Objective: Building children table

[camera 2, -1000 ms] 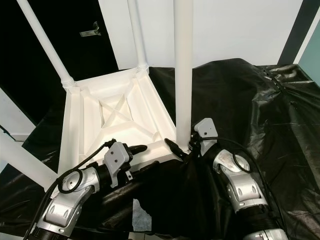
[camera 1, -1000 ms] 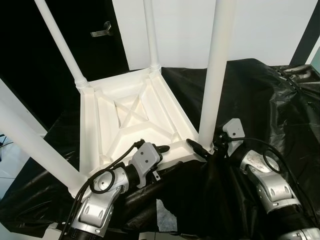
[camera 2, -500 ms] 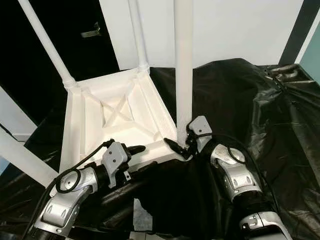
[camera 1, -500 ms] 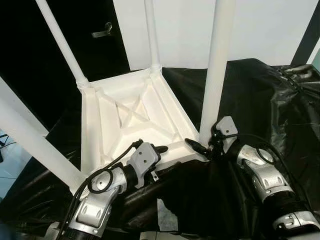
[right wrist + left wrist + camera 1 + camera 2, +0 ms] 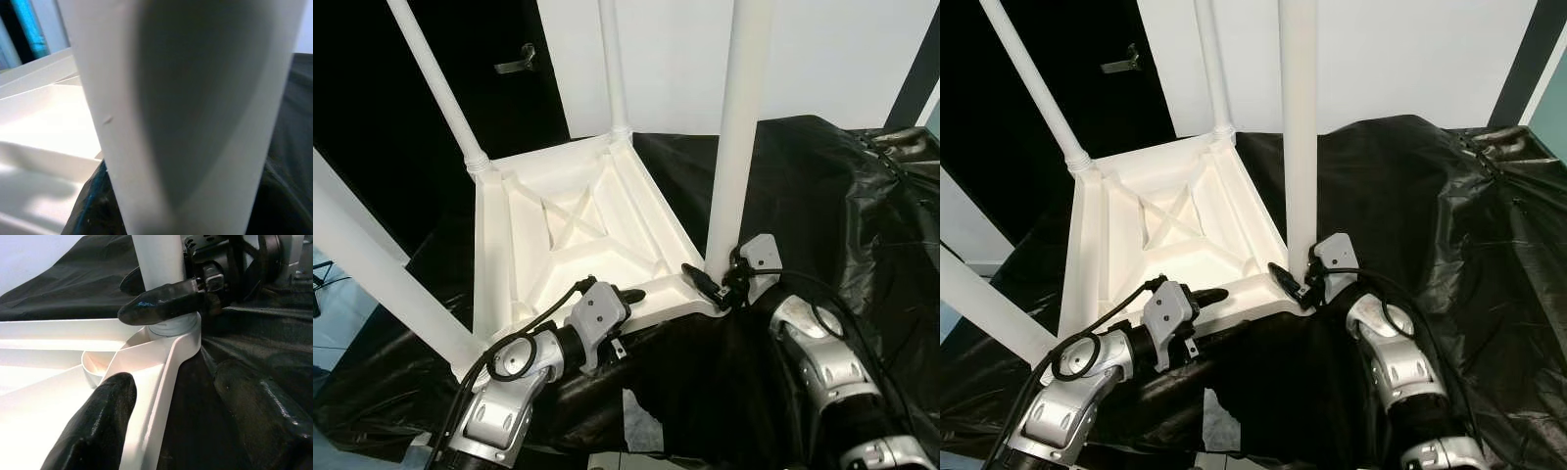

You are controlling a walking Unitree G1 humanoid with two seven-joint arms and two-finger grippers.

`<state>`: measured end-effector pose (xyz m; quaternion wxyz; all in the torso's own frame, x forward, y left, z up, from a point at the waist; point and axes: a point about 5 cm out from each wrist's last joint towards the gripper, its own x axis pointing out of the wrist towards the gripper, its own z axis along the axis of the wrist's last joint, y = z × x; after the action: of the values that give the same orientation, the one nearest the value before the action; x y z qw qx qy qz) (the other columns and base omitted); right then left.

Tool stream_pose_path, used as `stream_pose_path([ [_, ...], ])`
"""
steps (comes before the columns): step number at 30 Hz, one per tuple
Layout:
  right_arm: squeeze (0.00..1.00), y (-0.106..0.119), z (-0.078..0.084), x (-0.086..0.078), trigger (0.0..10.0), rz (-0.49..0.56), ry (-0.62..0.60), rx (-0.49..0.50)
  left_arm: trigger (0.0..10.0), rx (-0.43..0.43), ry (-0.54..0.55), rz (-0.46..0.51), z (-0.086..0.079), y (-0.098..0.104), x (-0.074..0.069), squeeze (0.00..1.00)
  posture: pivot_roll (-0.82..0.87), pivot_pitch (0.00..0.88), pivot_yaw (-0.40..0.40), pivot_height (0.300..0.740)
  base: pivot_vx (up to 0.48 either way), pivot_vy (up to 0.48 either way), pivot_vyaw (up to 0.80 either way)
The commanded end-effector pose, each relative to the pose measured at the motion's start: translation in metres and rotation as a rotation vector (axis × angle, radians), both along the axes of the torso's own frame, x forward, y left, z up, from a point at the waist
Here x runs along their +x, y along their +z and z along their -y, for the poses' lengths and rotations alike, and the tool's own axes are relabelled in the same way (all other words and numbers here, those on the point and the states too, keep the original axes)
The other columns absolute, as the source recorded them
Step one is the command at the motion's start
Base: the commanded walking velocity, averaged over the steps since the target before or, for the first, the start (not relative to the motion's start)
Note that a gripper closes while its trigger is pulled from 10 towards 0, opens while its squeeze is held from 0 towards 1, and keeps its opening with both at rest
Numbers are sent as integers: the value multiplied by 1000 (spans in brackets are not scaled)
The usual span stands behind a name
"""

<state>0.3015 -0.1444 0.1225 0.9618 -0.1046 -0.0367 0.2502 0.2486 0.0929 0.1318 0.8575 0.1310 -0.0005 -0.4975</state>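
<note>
A white children's table (image 5: 494, 255) lies upside down on a black plastic sheet, its legs pointing up. My right gripper (image 5: 710, 282) is shut on the base of the near right leg (image 5: 734, 147). One of its fingers (image 5: 156, 303) presses across the leg's foot in the left wrist view, and the leg (image 5: 186, 98) looms close in the right wrist view. My left gripper (image 5: 625, 299) is at the table's near rim, open. One finger (image 5: 98, 421) is inside the frame and the other (image 5: 254, 406) rests outside on the sheet.
The black sheet (image 5: 822, 196) covers the floor around the table, wrinkled on the right. A white scrap (image 5: 641, 421) lies near my arms. Three other legs (image 5: 440, 88) stand up at the remaining corners. A dark door with a handle (image 5: 514, 61) and a white wall are behind.
My right forearm has swung in closer and its wrist has shifted slightly at the leg's base. The left gripper stays at the rim. The view has drifted a little.
</note>
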Motion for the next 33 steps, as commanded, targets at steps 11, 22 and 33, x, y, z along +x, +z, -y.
stream_pose_path([
  [11, 0, -20, -8, -13, 10000, -70, -376, 65, 10000, 8, 11, 0, 0, -2, -2, 0, 30, 0, 91, 740, 0, 0, 0],
  [22, 0, -13, -23, -25, 10000, -50, -546, 128, 10000, 6, -7, 2, 5, -2, 0, 0, 10, 0, 95, 740, 0, 0, 0],
  [33, 1000, -8, -25, -27, 10000, -42, -564, 118, 10000, 6, -6, 3, 5, -1, 0, 0, 10, 0, 96, 740, 0, 0, 0],
])
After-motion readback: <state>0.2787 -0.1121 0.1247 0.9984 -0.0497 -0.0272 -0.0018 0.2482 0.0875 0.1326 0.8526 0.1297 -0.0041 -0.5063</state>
